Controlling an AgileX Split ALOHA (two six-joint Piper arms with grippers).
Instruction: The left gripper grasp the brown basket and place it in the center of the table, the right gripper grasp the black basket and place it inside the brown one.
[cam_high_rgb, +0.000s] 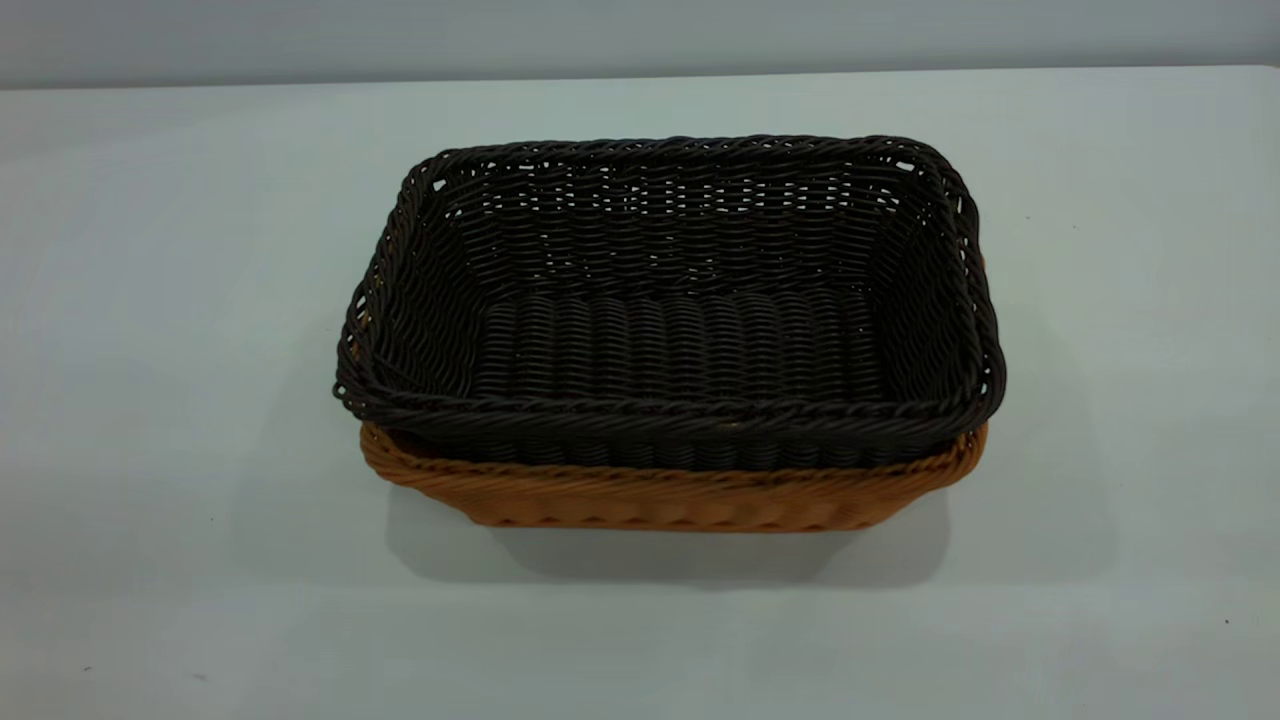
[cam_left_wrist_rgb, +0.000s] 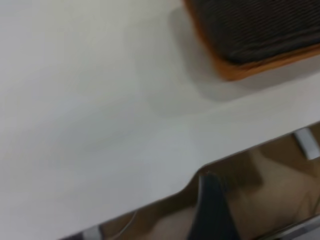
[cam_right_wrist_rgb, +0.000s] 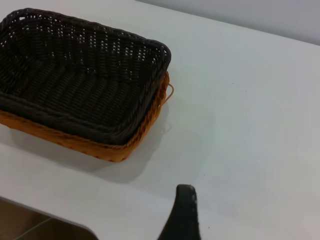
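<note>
Pale grey-white table (cam_high_rgb: 180, 300), wall behind its far edge. Black basket (cam_high_rgb: 670, 300): nested inside the brown basket (cam_high_rgb: 660, 500), rim riding above the brown rim, both at the table's centre, well apart from every edge. Brown basket shows a small loop at one short end in the right wrist view. Left gripper (cam_left_wrist_rgb: 212, 212): one dark finger seen off the table's edge; spread or pressed together, cannot tell. Right gripper (cam_right_wrist_rgb: 182, 215): one finger over the table near its edge, clear of the baskets; state likewise cannot be told.
</note>
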